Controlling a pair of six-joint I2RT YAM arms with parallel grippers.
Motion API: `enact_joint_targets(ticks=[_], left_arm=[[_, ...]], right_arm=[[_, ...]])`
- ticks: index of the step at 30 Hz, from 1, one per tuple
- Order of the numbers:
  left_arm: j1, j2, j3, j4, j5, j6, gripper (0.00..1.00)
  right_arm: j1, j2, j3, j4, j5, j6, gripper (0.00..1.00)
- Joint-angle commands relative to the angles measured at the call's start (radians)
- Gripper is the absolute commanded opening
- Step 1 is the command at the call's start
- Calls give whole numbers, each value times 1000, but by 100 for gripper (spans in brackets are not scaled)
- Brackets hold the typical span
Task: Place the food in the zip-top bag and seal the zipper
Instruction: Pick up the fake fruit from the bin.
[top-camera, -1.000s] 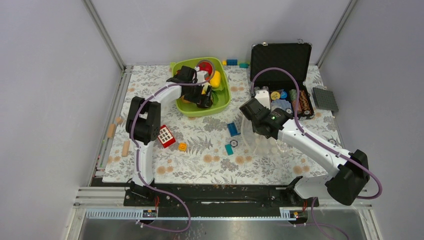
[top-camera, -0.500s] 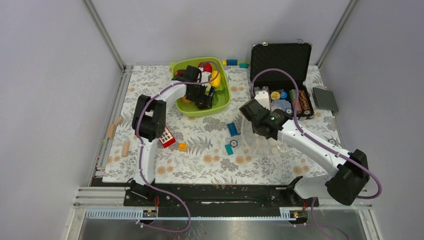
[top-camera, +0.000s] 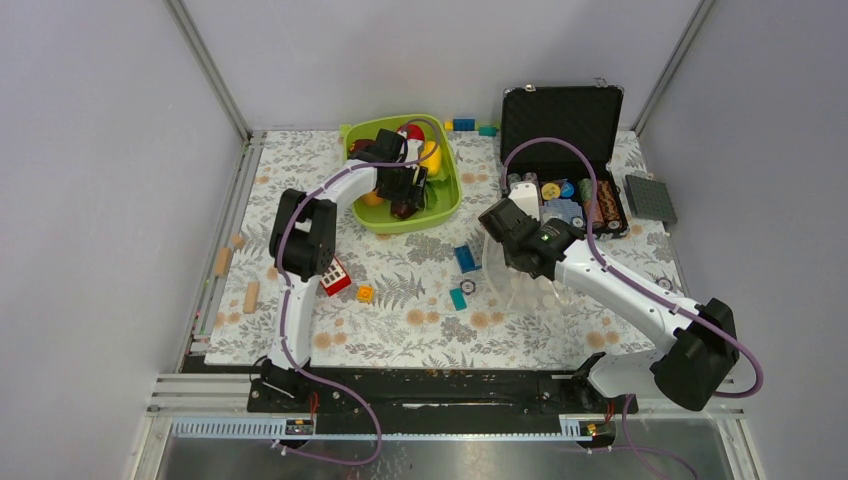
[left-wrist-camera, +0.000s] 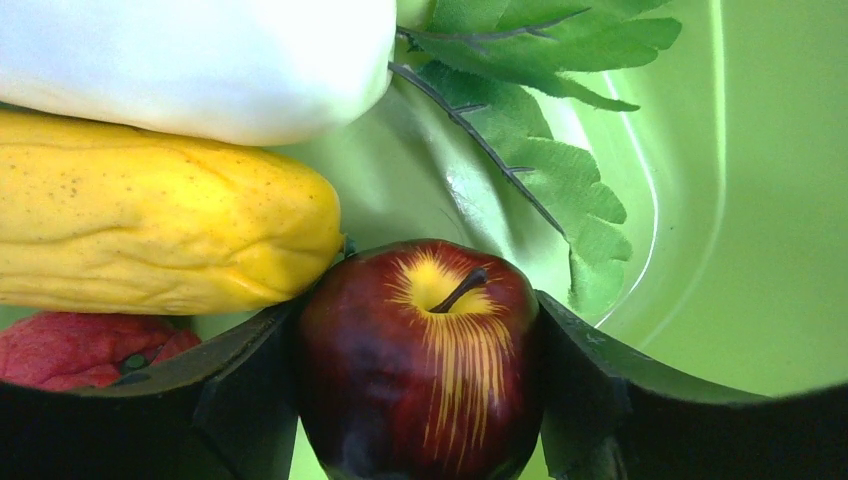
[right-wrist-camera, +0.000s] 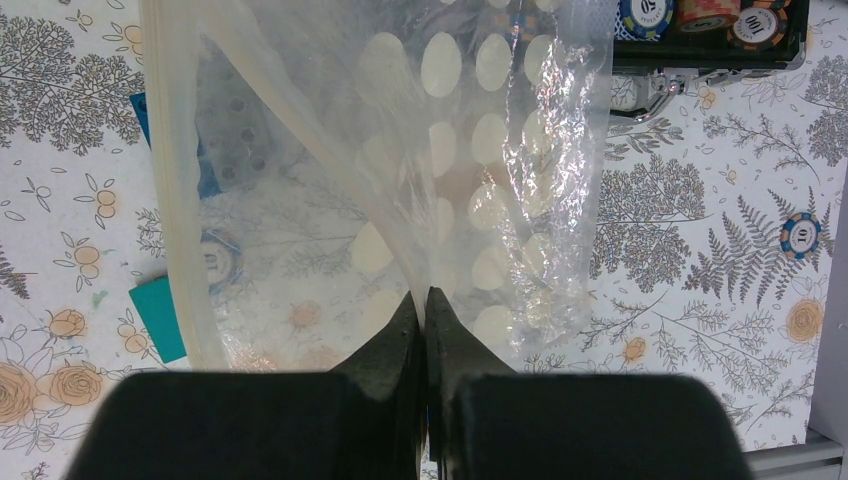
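Note:
My left gripper (top-camera: 405, 195) is down in the lime-green tray (top-camera: 448, 205) and shut on a dark maroon toy apple (left-wrist-camera: 418, 355), one finger on each side. A yellow toy fruit (left-wrist-camera: 150, 230), a white piece (left-wrist-camera: 190, 55) and a red piece (left-wrist-camera: 80, 350) lie beside it. My right gripper (right-wrist-camera: 423, 305) is shut on the upper edge of the clear zip-top bag (right-wrist-camera: 400, 170) and holds its mouth up. The zipper (right-wrist-camera: 175, 200) runs down the bag's left edge. The bag (top-camera: 525, 280) stands right of centre.
An open black case (top-camera: 565, 120) with poker chips stands at the back right, a grey baseplate (top-camera: 650, 198) beside it. Coloured blocks (top-camera: 466, 258) and a red brick (top-camera: 332, 272) lie on the floral cloth. Wooden pegs (top-camera: 222, 262) lie at the left edge.
My left gripper has moved a little right and back inside the tray and closed on the maroon apple. The right arm and the bag have not moved.

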Motion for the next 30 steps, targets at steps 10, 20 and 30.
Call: enact_joint_targets(ticks=[10,20,30], left_arm=[[-3,-54,-38,92,-28,-21,29],[-13,-373,-220,204,-66,-84,27],[-167,-753,-516,319,-70,-170,25]], right_arm=[[-4,-4,5,9,18,4,0],[-5,-15,0,9,12,14,0],[-4,-37,-3,9,14,20,0]])
